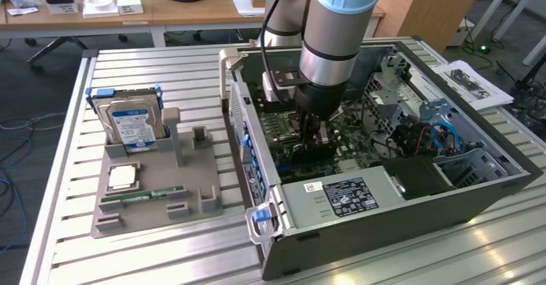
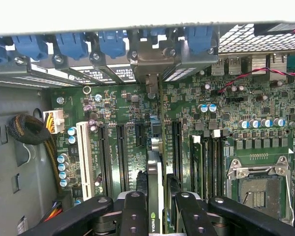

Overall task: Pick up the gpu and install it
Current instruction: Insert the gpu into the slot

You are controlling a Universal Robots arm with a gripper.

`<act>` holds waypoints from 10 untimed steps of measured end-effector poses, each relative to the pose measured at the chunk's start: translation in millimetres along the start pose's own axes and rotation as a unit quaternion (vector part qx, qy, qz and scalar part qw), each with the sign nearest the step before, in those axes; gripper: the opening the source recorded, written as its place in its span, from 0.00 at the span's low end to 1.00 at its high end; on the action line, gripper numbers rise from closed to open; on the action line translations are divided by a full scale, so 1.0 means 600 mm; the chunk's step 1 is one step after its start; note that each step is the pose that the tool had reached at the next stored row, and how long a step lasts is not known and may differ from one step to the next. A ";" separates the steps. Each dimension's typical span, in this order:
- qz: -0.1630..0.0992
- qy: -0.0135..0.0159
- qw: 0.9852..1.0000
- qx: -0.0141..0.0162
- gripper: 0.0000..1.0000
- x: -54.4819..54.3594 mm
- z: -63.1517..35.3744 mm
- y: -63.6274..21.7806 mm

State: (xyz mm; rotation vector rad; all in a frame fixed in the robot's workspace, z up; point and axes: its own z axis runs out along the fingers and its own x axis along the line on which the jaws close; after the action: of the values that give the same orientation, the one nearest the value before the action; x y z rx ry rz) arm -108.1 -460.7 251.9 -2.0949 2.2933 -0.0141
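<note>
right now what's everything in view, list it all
computer case: one, grey, open, on the slatted table
motherboard: one, green, inside the case
gpu: one, dark, edge-on between the gripper's fingers, over the slots
parts tray: one, grey, at the exterior view's left of the case
hard drive: one, silver with blue-white label, upright in the tray
RAM stick: one, green, flat in the tray
gripper: one, black, shut on the gpu

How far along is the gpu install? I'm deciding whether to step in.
Done: the gpu is picked up and brought inside the computer case. In hand: the gripper is shut on the card, its fingers clamping it edge-on over the motherboard slots. Left: whether the card is fully seated can't be told.
</note>
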 end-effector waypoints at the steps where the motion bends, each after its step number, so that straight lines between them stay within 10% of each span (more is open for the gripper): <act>1: 0.000 0.000 1.000 0.000 0.27 0.000 0.000 0.000; 10: 0.000 0.000 1.000 0.000 0.46 0.000 0.000 0.000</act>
State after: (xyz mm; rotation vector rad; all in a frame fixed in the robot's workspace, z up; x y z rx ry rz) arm -108.1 -460.7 251.9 -2.0949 2.2934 -0.0141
